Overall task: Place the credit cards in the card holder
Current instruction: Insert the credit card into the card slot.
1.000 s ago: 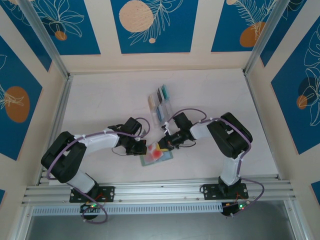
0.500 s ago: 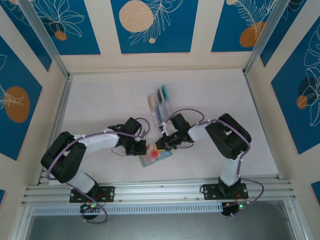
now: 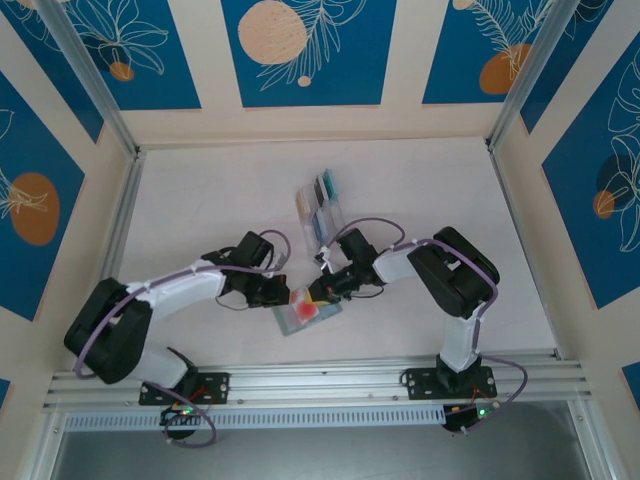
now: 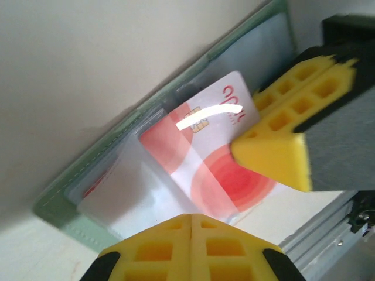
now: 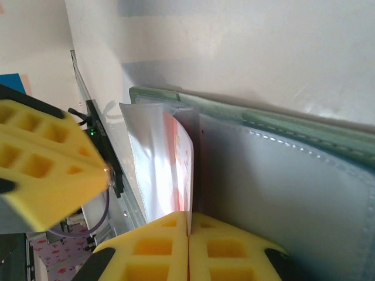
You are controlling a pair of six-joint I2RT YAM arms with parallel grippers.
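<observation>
Found the red card (image 4: 205,158) part-way into a clear pocket of the open card holder (image 4: 58,202), flat on the surface (image 3: 420,180) at near centre. Noted its right end seemingly pinched in the closed right claw (image 5: 187,219). Judged the pocket to lie left of that claw, along the card's long axis. Noted the left claw (image 4: 190,225) shut at the holder's left side, with no grip discernible. Read the card's face from the left wrist view, and the lifted pocket film edge-on from the right.

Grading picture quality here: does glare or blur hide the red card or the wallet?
Left wrist: a white glare streak crosses the red card; the left gripper looks slightly soft. Right wrist: the clear pocket shines, the card holder is readable. Top external: evenly lit, sharp, both small.
</observation>
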